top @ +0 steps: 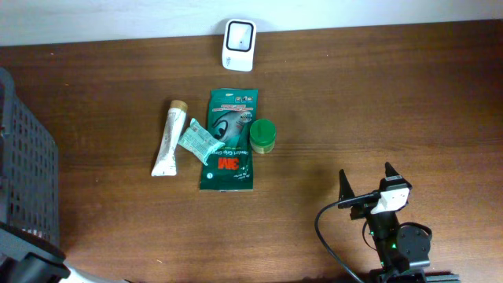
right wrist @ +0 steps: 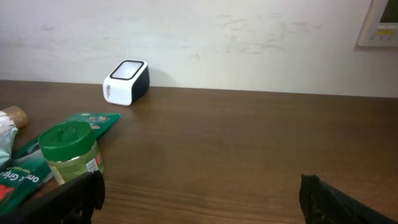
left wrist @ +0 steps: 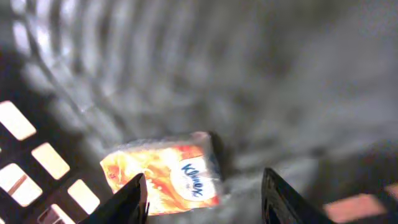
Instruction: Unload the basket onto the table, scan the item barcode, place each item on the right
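**A:** Start at the near edge. What is the right tool (top: 365, 170) doing?

**B:** It hangs over the near right part of the brown wooden surface (top: 409, 94). Its fingers are spread wide, with nothing between them.

**A:** And the left tool (left wrist: 204, 177)?

**B:** It is down inside the black plastic mesh basket (top: 31, 169) at the left edge, hidden from overhead. Its own camera shows two dark fingers standing apart. An orange plastic-wrapped Kleenex tissue pack (left wrist: 165, 174) lies on the basket floor between them and just beyond. One finger sits by the pack's corner, though the blur hides whether they touch. The other finger stands clear, so the tool is partly open and grips nothing.

**A:** So the item is in the basket?

**B:** Yes, lying flat, brand name up.

**A:** What is farther out?

**B:** Around the middle of the surface lies a flat dark green 3M packet (top: 228, 141). A small pale teal sachet (top: 198, 140) lies across its left edge. That sachet also reaches onto a white tube with a tan cap (top: 169, 141), whose cap points toward the far edge. A small jar with a green screw lid (top: 262, 134) stands upright against the packet's right edge.

**A:** And at the far edge?

**B:** A white, rounded plastic barcode scanner (top: 238, 45) sits at the middle of that edge, well apart from both tools.
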{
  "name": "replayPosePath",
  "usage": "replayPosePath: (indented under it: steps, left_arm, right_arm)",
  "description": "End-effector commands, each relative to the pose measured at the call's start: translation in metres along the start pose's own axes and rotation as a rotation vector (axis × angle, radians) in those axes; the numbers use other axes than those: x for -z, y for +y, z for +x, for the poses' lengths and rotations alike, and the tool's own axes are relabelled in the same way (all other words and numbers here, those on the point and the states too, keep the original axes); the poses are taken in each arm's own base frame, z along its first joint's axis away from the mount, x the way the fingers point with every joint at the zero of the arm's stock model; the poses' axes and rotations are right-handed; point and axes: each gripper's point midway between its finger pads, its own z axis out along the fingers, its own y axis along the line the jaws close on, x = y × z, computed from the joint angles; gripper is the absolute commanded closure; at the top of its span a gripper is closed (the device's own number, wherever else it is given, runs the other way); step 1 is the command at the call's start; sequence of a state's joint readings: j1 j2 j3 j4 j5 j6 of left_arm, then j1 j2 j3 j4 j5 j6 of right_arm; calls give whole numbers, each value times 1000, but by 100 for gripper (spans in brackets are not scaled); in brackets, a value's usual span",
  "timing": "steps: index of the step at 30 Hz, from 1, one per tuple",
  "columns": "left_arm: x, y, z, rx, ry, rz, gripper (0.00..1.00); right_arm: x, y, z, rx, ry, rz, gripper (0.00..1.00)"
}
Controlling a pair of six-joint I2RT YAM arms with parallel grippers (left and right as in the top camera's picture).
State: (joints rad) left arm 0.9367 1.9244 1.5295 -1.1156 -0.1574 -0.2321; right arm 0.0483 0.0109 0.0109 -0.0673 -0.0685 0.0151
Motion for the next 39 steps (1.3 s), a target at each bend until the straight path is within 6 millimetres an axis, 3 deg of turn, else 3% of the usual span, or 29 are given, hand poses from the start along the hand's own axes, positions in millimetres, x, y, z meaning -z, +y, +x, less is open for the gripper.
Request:
replayPosePath:
  steps: [1, 4, 8, 9, 10, 11, 12, 17, 19, 21, 23, 25, 27, 28, 30, 34, 36, 37, 38, 39]
  left_arm:
    - [-22, 13, 16, 12, 33, -58, 52]
    - [-43, 26, 17, 14, -6, -147, 48]
    - [-54, 26, 11, 25, -57, -152, 48]
    - [-54, 26, 11, 25, -57, -151, 54]
    - [-55, 23, 11, 25, -55, -136, 67]
    - [-55, 20, 12, 25, -51, -121, 93]
    - [-55, 18, 12, 25, -49, -110, 100]
    - [-46, 18, 9, 24, -44, -104, 100]
    - [-21, 18, -11, 33, -82, -94, 100]
    - [27, 15, -43, 48, -170, -65, 100]
    - [103, 3, -78, 60, -310, 33, 100]
    - [159, -12, -93, 48, -419, 127, 100]
    - [214, -32, -93, 10, -530, 201, 100]
    - [248, -47, -86, -25, -603, 238, 100]
    - [292, -71, -68, -87, -697, 299, 100]
    - [353, -135, -2, -281, -797, 443, 100]
    - [366, -183, 45, -452, -796, 513, 100]
    - [365, -217, 79, -562, -764, 552, 100]
    - [363, -234, 99, -622, -744, 569, 100]
    - [354, -262, 131, -720, -704, 587, 100]
  right_arm:
    - [0, -1, 2, -1, 4, 6, 2]
    - [0, -1, 2, 0, 4, 6, 2]
    - [0, -1, 2, 0, 4, 6, 2]
    - [0, -1, 2, 0, 4, 6, 2]
    - [0, -1, 2, -1, 4, 6, 2]
    - [0, -1, 2, -1, 4, 6, 2]
    - [0, -1, 2, -1, 4, 6, 2]
    - [0, -1, 2, 0, 4, 6, 2]
    - [0, -1, 2, -1, 4, 6, 2]
    - [0, -1, 2, -1, 4, 6, 2]
    - [0, -1, 2, 0, 4, 6, 2]
    - [0, -1, 2, 0, 4, 6, 2]
    - [0, -1, 2, -1, 4, 6, 2]
    - [0, -1, 2, -1, 4, 6, 2]
    - [0, -1, 2, -1, 4, 6, 2]
    - [0, -1, 2, -1, 4, 6, 2]
    - [0, -1, 2, -1, 4, 6, 2]
    - [0, -1, 2, -1, 4, 6, 2]
    - [0, -1, 2, 0, 4, 6, 2]
    - [0, -1, 2, -1, 4, 6, 2]
